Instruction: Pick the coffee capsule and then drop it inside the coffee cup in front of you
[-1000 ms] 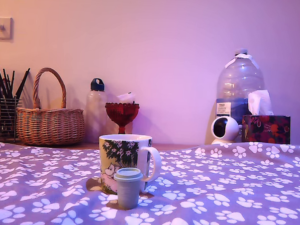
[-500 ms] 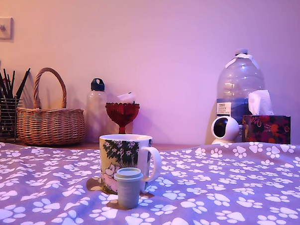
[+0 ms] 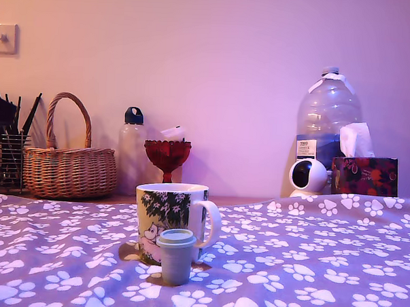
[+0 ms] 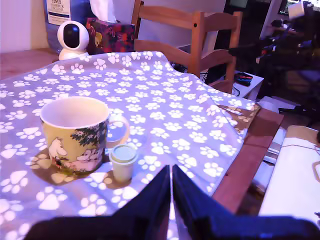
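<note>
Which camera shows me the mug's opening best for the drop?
The wrist view: it looks down on the coffee cup, showing its open mouth and inner wall. The exterior view is side-on, showing only the outer wall, handle and rim edge.

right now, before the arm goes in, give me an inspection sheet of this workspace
Surface: purple cloth with white paw prints, lying flat; bare wooden table edge shows beside it.
Job's things: small grey-blue tapered coffee capsule upright, rim up, close in front of the white ceramic mug with foliage print, near its handle.
Clutter: wicker basket, clear bottle with dark cap, red glass goblet, large water bottle, white round camera, floral tissue box, all back by the wall.
Grippers: hand, dark fingers together, empty, short of the capsule.
Cables: dark ones beyond the table, by the chair; none on the cloth.
Surroundings: wooden chair beyond the cloth.
</note>
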Controlling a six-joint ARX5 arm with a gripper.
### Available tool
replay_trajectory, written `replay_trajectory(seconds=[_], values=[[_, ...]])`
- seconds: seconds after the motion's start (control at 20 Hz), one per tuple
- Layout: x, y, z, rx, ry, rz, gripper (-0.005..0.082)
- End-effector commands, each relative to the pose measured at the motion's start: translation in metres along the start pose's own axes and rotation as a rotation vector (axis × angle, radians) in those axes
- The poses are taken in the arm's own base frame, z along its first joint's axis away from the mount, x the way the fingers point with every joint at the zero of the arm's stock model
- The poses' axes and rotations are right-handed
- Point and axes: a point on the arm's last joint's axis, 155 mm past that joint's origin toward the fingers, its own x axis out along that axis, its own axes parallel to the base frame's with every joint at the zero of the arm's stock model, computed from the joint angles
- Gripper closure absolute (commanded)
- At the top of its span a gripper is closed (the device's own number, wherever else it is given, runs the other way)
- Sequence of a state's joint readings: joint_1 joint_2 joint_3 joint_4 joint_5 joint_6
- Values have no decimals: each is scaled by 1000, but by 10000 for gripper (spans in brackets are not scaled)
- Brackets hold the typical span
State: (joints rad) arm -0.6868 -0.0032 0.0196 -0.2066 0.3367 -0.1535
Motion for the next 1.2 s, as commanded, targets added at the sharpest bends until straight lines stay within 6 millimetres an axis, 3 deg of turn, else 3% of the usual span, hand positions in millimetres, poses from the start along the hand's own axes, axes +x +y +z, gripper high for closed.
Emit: replay_trajectory(seconds=[0.0, 0.1, 0.3, 0.45, 0.65, 0.7, 0.8, 0.85, 1.15], values=[[1, 5, -8, 12, 16, 23, 788], [1, 9, -8, 48, 12, 49, 779], [1, 17, -1, 72, -13, 92, 659], [1, 16, 4, 75, -32, 92, 459], [0, 20, 10, 75, -55, 115, 421], [0, 24, 10, 41, -61, 133, 373], [-1, 24, 11, 39, -66, 137, 197], [-1, 25, 11, 49, -64, 142, 162], [-1, 28, 12, 64, -68, 161, 160]])
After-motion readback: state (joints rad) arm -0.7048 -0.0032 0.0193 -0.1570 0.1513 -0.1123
